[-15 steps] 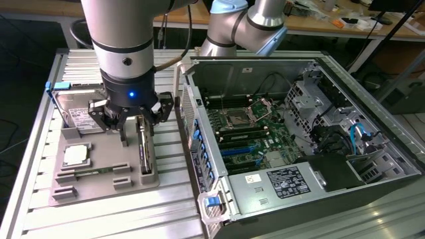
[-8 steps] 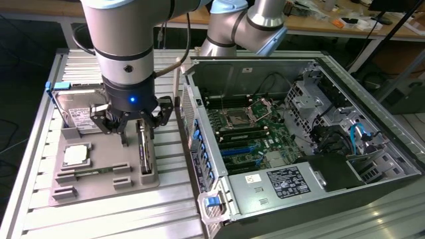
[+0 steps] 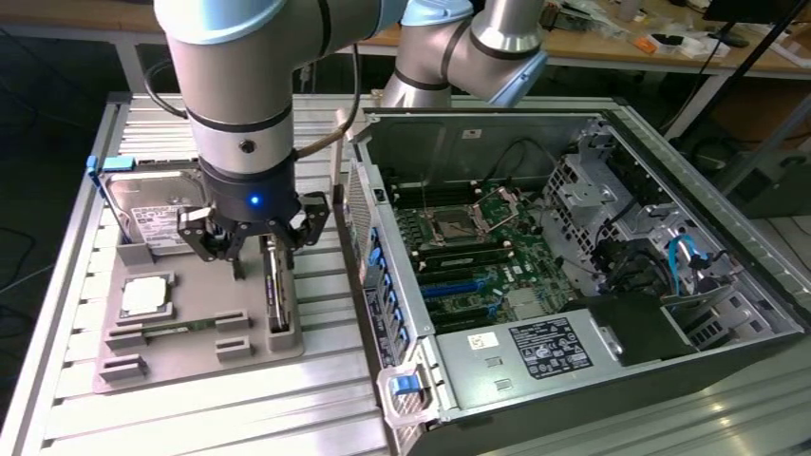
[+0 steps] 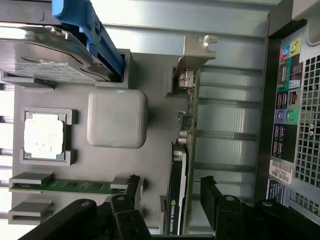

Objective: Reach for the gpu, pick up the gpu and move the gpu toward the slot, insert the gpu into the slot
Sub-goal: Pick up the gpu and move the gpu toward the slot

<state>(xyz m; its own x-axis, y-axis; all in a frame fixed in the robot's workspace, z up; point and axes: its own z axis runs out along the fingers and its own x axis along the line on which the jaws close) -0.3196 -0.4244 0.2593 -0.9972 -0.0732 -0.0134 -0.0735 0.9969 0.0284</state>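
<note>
Claw [image 3: 260, 255] hangs low over the grey tray [image 3: 190, 359] on the slatted metal surface [image 3: 228, 410], at the exterior view's left of the open computer case [image 3: 380, 190]. Claw released: in the wrist view its two black fingers [image 4: 207, 187] stand spread on either side of the gpu [image 4: 179, 165], with a gap showing on both sides and no contact seen. The gpu [image 3: 280, 302] stands on its long edge in a groove at the tray's case-side edge, with its silvery bracket [image 4: 198, 50] at the end away from the claw [image 4: 171, 181]. It has not been lifted. The slot [image 3: 454, 285], a bright-blue strip on the green motherboard [image 3: 507, 256], lies inside the case, well apart from the gpu. Also on the tray [image 4: 155, 100]: hard drive [image 3: 159, 204] propped at the far end, square processor chip [image 3: 146, 294] in its pocket, and a memory stick [image 3: 178, 330] in the farther cradle.
</note>
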